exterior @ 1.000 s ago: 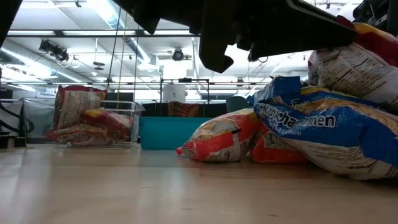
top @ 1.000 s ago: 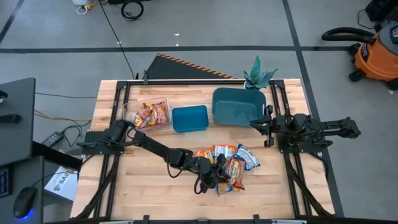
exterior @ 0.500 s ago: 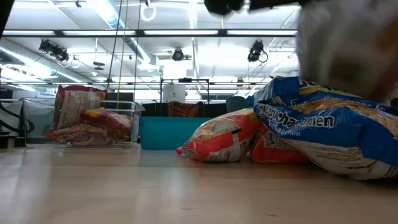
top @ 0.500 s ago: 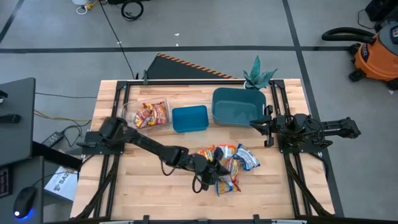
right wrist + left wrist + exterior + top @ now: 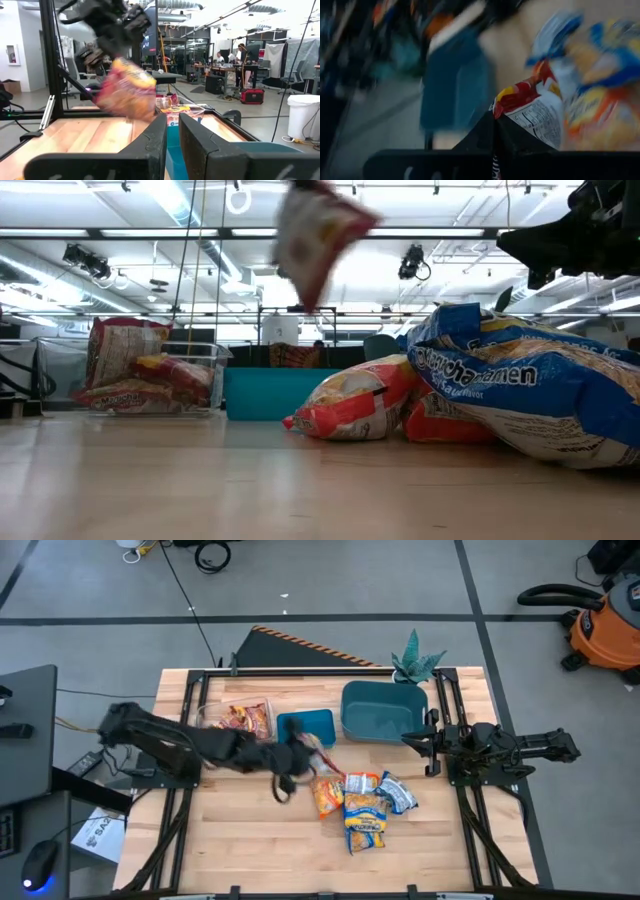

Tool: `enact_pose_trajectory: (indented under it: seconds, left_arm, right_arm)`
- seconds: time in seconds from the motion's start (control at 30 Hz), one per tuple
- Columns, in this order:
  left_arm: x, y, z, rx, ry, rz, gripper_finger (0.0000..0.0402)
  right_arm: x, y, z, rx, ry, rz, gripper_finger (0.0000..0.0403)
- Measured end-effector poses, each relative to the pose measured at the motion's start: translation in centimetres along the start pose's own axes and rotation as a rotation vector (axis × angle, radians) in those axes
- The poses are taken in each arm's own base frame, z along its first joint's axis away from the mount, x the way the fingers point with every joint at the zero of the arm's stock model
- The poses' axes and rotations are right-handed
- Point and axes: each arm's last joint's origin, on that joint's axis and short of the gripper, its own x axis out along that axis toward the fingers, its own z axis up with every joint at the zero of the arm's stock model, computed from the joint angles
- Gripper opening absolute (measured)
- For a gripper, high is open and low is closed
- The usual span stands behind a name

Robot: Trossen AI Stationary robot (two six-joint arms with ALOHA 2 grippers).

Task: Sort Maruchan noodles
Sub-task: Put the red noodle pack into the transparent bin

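My left gripper point(image 5: 297, 751) is in the air just in front of the small teal bin point(image 5: 305, 729), shut on a red Maruchan packet point(image 5: 313, 752). The low view shows that packet point(image 5: 316, 236) high above the table. Other packets lie in a loose pile point(image 5: 367, 805) on the wood: a blue one point(image 5: 520, 390) and an orange-red one point(image 5: 355, 406) rest flat. Two or three red packets lie in the clear box point(image 5: 238, 721). My right gripper point(image 5: 421, 743) waits by the table's right edge, its fingers a narrow gap apart point(image 5: 172, 142). My left gripper pinches the red packet by a crinkled end seam point(image 5: 496, 106) between its two fingers point(image 5: 479, 136). The packet point(image 5: 532, 114) is lifted clear of the table and the pile. In the low view it hangs tilted in the air.
A large teal bin point(image 5: 384, 710) stands at the far right, beside the small teal one. A teal-green potted plant point(image 5: 415, 662) sits at the far edge. Bare wood lies in the near left part of the table point(image 5: 230, 830). People stand in the room behind point(image 5: 242, 50).
My left gripper has risen out of the packet pile and swung toward the table's far left, to just in front of the small teal bin, carrying a red packet with it. That packet is now lifted clear. The pile's remaining packets lie essentially where they were.
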Motion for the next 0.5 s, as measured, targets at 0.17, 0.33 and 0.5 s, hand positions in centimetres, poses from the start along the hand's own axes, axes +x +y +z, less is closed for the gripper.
enact_pose_trajectory:
  seconds: [0.17, 0.33, 0.5]
  left_arm:
    - [-3.4, 3.5, -3.8, -0.148, 0.215, 0.115, 0.0008]
    - [-5.3, 6.3, -7.6, -0.273, 0.413, 0.228, 0.0008]
    - [-5.3, 7.3, -11.6, -0.339, 0.497, 0.317, 0.0008]
  right_arm:
    - [0.0, 0.0, 0.0, 0.000, 0.000, 0.000, 0.0055]
    - [0.0, 0.0, 0.0, 0.000, 0.000, 0.000, 0.0055]
    - [0.0, 0.0, 0.0, 0.000, 0.000, 0.000, 0.0055]
